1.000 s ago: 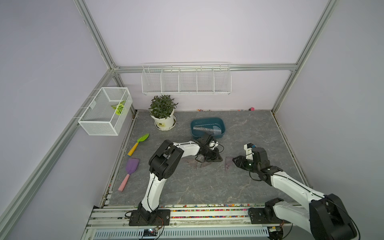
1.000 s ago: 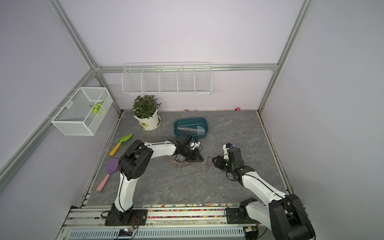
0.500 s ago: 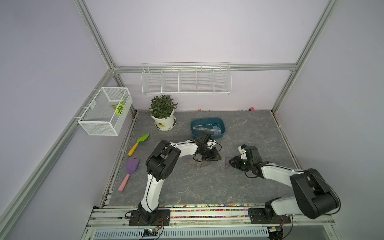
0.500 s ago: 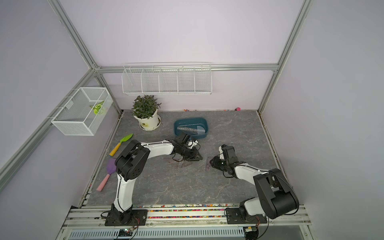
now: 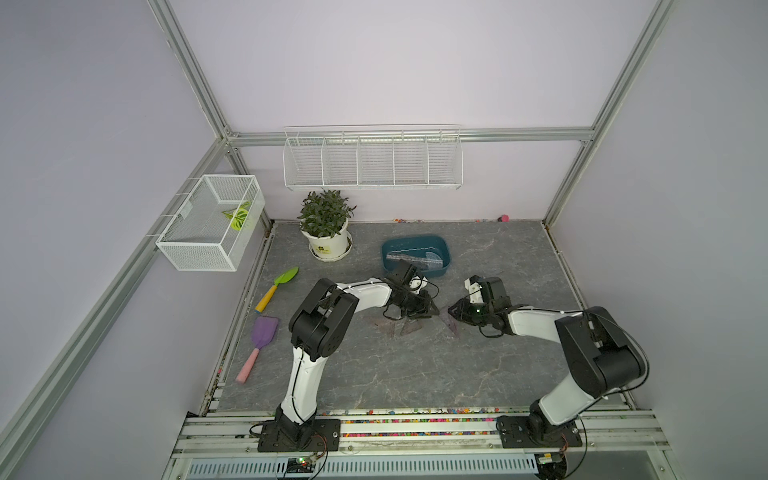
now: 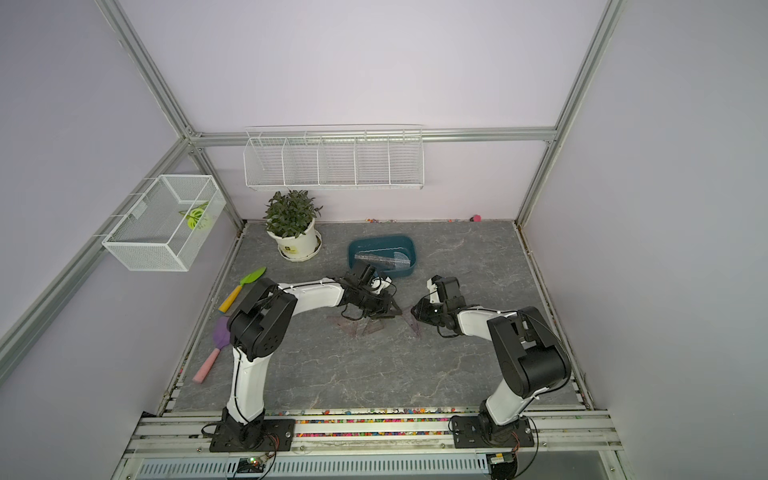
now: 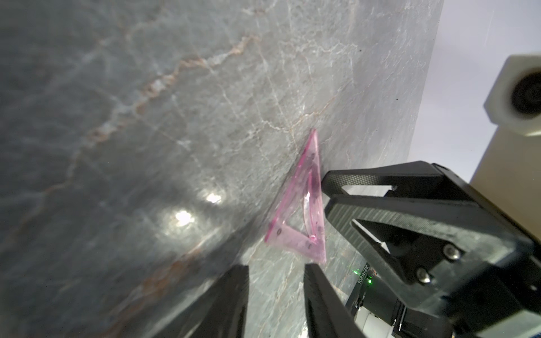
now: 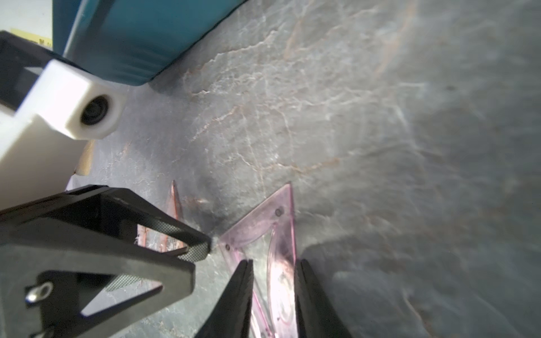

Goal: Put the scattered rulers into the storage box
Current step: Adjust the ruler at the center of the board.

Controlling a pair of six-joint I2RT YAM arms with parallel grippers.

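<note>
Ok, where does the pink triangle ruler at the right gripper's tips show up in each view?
A top view: the triangle ruler lies at the tips of the right gripper.
A top view: same place.
Left wrist: it lies beside the right gripper's fingertips.
Right wrist: it lies between the right gripper's own fingers.
Shared landmark: the right gripper, in all four.

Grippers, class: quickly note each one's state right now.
Left gripper: open, holding nothing.
Right gripper: open, jaws astride a flat-lying triangle ruler.
</note>
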